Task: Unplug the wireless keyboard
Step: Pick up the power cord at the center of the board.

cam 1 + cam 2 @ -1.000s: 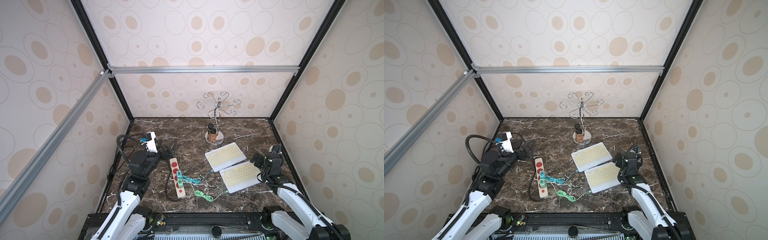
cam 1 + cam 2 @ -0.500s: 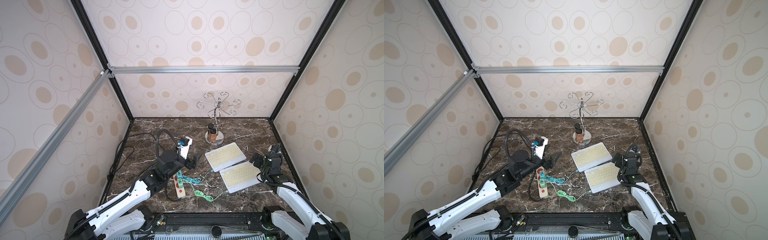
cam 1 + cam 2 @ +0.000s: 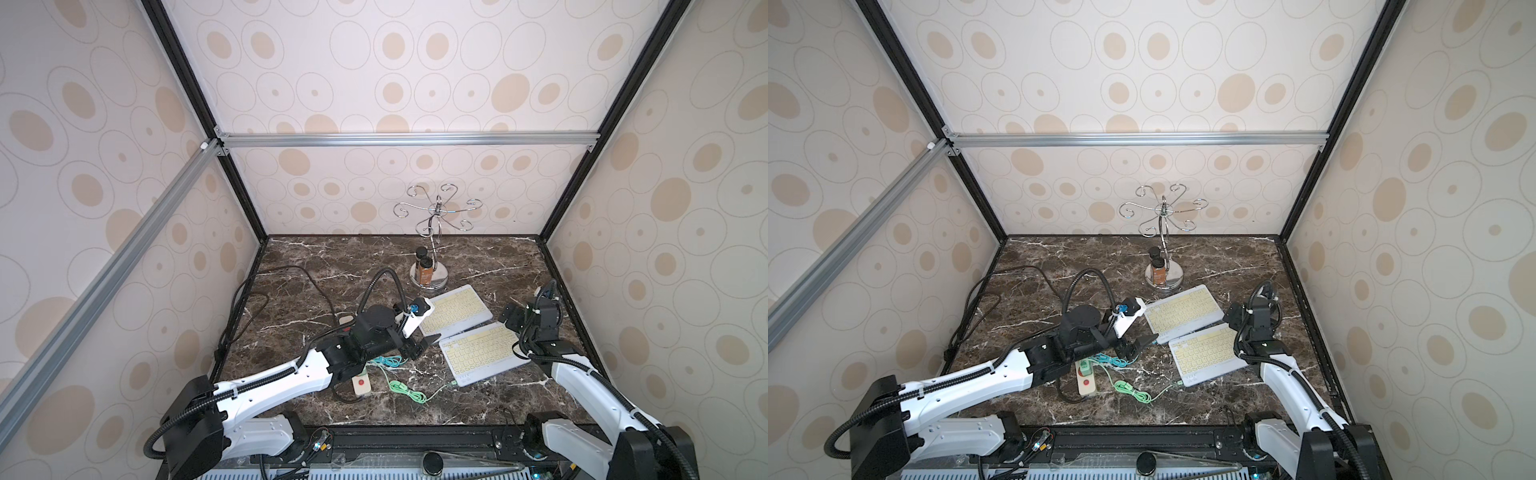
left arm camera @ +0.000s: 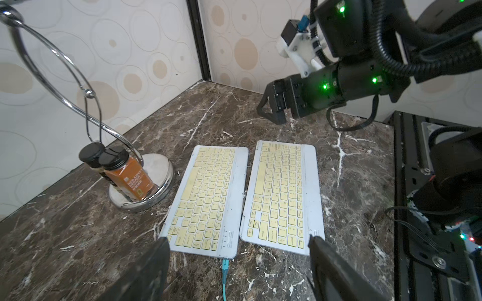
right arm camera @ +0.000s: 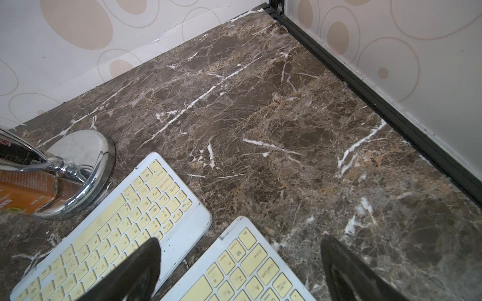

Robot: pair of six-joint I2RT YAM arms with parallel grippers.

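Seen from above, a dark marble table (image 3: 374, 257) stands inside a booth with spotted walls. Two small white keyboards with pale yellow keys lie side by side, right of centre in both top views. They are the far keyboard (image 3: 455, 309) and, just below it in the frame, the near keyboard (image 3: 482, 351).

A blue cable (image 4: 223, 276) is plugged into the far keyboard's lower left corner. A green cable (image 3: 409, 392) is plugged into the near keyboard's lower left corner. Both cables run left to a white power strip (image 3: 360, 384), low in the centre and partly hidden under the left arm.

The left gripper (image 3: 422, 347) reaches in from the lower left and sits just left of the keyboards. Its fingers are spread wide and hold nothing. In the left wrist view the blue cable's plug lies between the two fingers, just ahead of them and untouched.

The right gripper (image 3: 513, 318) hangs at the keyboards' right ends, also spread wide and empty. The right wrist view shows the near keyboard's end between its fingers.

A chrome stand (image 3: 436, 278) holding two spice bottles (image 3: 424, 268) sits just above the far keyboard.
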